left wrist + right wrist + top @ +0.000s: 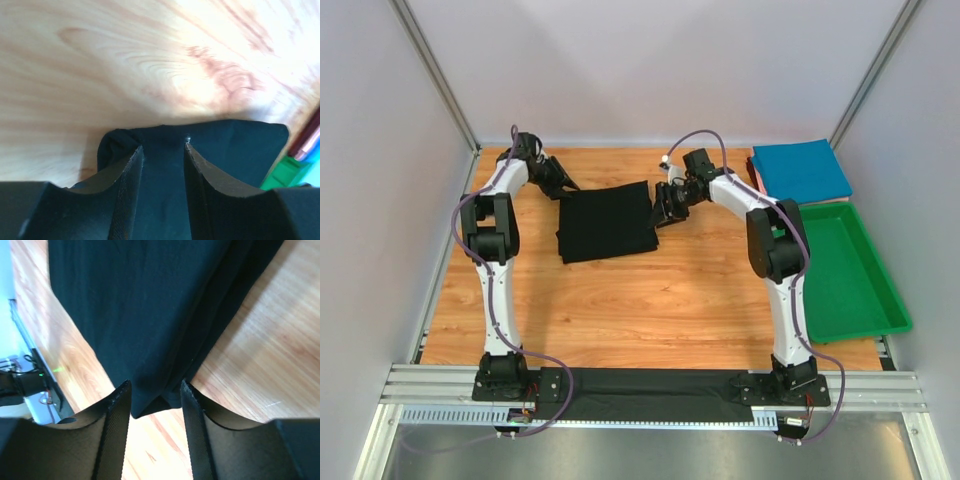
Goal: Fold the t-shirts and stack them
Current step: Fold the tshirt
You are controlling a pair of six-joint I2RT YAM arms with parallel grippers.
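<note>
The black t-shirt [607,223] lies folded into a rough square on the wooden table. My left gripper [563,183] sits at its far left corner. In the left wrist view, the left gripper [163,146] stands open over the black t-shirt [240,145], with cloth lying flat under the gap. My right gripper [665,210] is at the right edge. The right wrist view shows the right gripper [155,383] open, with a corner of the black t-shirt [140,305] resting on the table between the tips. A folded teal-blue t-shirt [800,170] lies at the back right, with a reddish edge [755,172] under it.
A green plastic tray [845,270] stands along the right side, just in front of the teal-blue t-shirt. Grey walls close in the table at the left, back and right. A strip of black cloth [650,395] lies across the rail between the arm bases.
</note>
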